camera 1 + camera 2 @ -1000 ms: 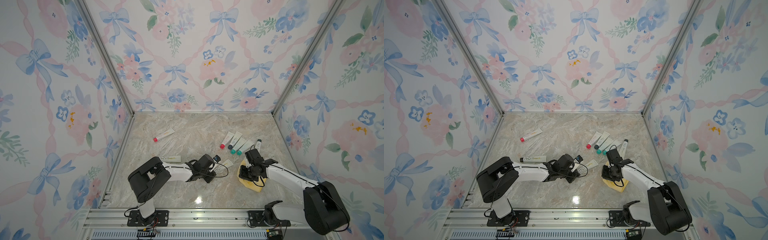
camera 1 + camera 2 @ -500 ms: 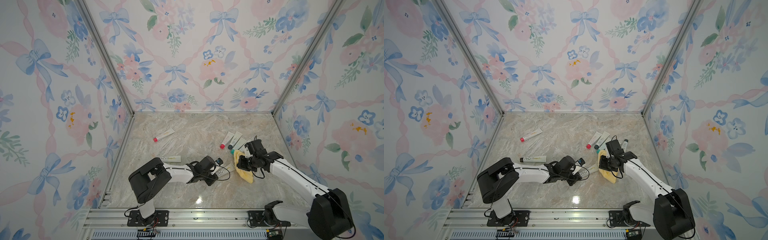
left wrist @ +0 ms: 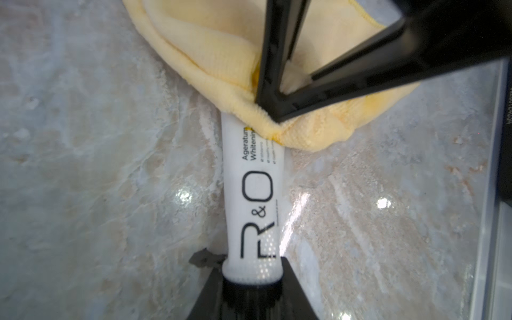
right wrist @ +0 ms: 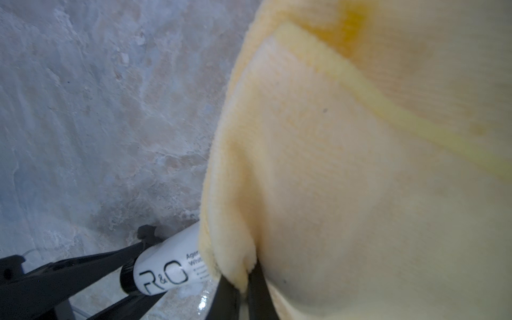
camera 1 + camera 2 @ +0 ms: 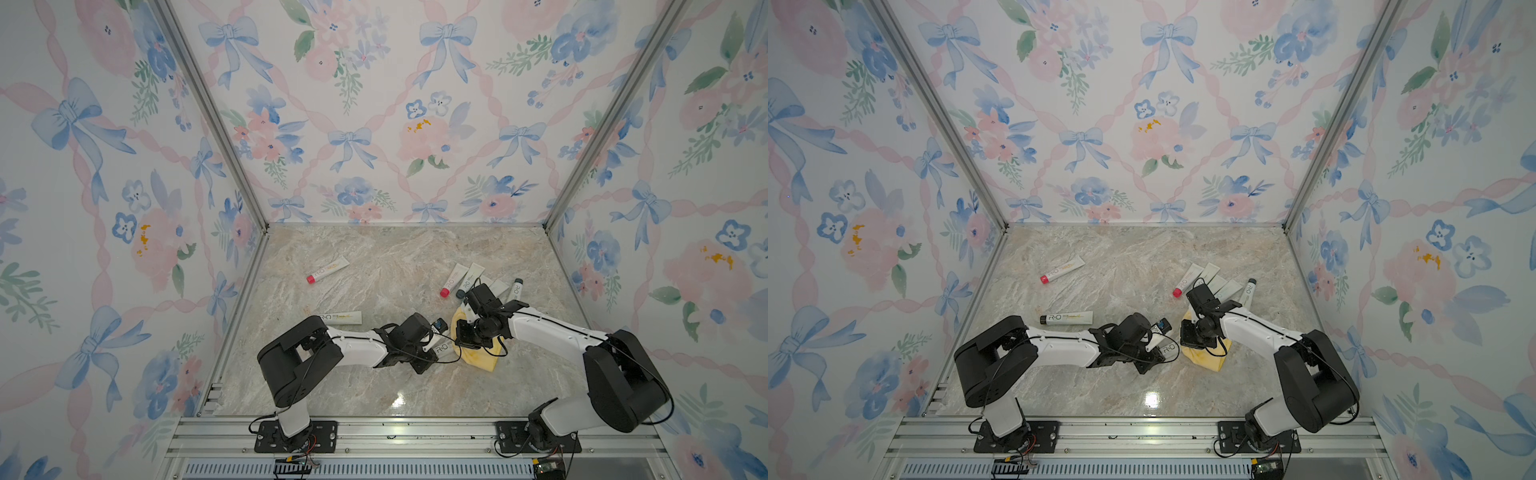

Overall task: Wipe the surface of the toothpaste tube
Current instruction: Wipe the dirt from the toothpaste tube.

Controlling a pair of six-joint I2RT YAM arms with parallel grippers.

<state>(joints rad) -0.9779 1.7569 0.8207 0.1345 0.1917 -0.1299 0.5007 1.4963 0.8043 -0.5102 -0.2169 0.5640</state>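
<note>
- Near the front middle of the marble table (image 5: pixel 365 266), between the two arms, sits the toothpaste tube (image 3: pixel 250 194). Its far end is tucked under the yellow cloth (image 3: pixel 210 52), and we cannot tell whether it rests on the table or hangs just above it.
- Our left gripper (image 3: pixel 250 288) is clamped on the tube's capped end. Our right gripper (image 4: pixel 245 288) is pinched together on a fold of the cloth.
- We judge the tube light, soft-walled and glossy, so probably slippery. The stiffer capped end looks like the safest hold, and wiping pressure should be gentle.

Cloth (image 3: pixel 216 55) over one end of toothpaste tube (image 3: pixel 252 194); other tubes (image 5: pixel 456 275) behind, on table (image 5: pixel 374 257).
</note>
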